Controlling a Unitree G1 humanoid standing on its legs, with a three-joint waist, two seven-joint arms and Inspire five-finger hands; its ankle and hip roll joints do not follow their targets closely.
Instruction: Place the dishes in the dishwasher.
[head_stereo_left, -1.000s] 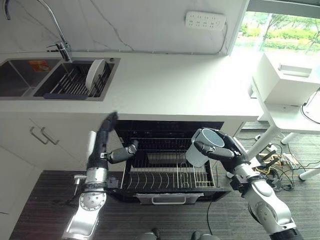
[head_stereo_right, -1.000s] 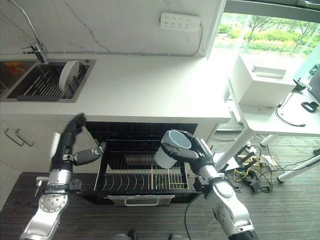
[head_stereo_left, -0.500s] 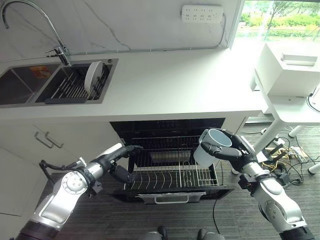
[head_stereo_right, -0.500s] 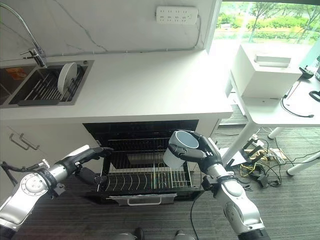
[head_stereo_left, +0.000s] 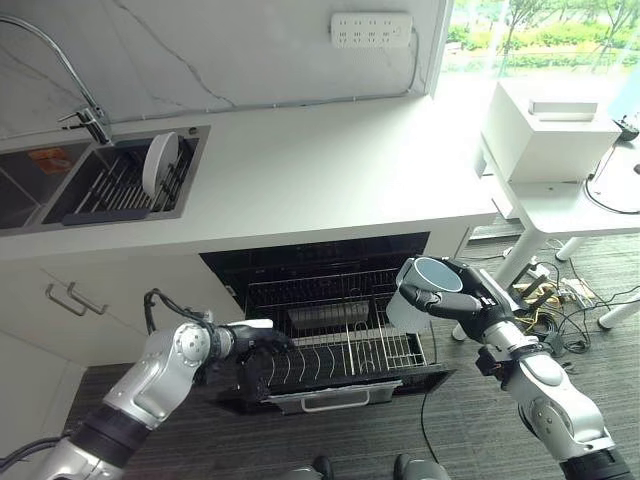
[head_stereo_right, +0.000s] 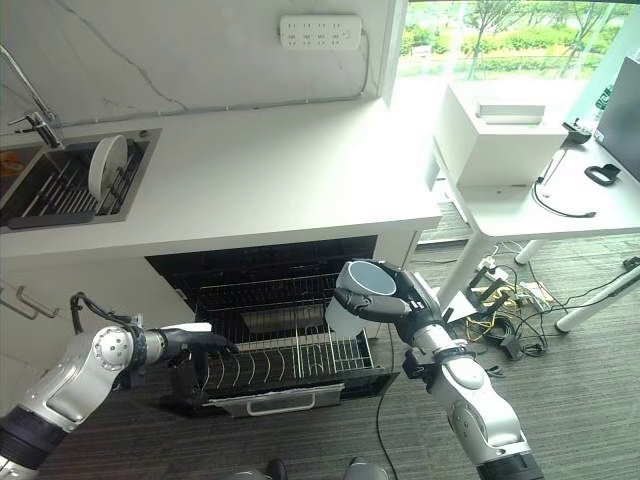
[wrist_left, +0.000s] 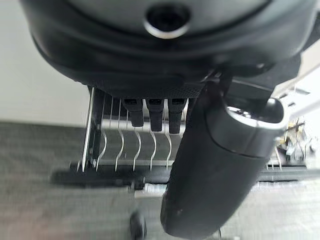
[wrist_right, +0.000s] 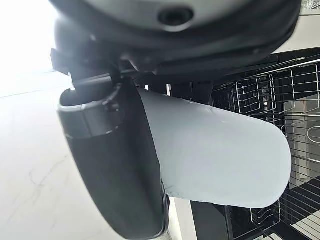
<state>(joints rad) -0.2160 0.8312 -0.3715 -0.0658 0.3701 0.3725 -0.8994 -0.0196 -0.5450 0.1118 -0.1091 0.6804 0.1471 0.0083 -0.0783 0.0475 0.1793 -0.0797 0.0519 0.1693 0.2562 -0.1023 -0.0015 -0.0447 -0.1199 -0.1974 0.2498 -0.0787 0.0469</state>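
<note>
We see a pale blue-grey cup (head_stereo_left: 418, 293) held in the right hand (head_stereo_left: 468, 300), whose fingers and thumb are curled round its wall; its open mouth faces up and slightly toward the counter. The cup hangs in the air above the right end of the dishwasher rack (head_stereo_left: 330, 350), not touching the wires. That rack is pulled out from the open dishwasher (head_stereo_left: 320, 262) under the white counter (head_stereo_left: 320, 170), and its rows of upright tines stand bare.

At the rack's left front corner we find the left hand (head_stereo_left: 258, 345); in its own wrist view the fingers (wrist_left: 155, 114) reach down onto the top wires of the rack with the thumb beside them, and we cannot tell whether they are gripping it.

Farther off, a white plate (head_stereo_left: 158, 164) stands on edge in the drying rack (head_stereo_left: 110, 190) set in the sink (head_stereo_left: 30, 190), beside the tap (head_stereo_left: 80, 100).
</note>
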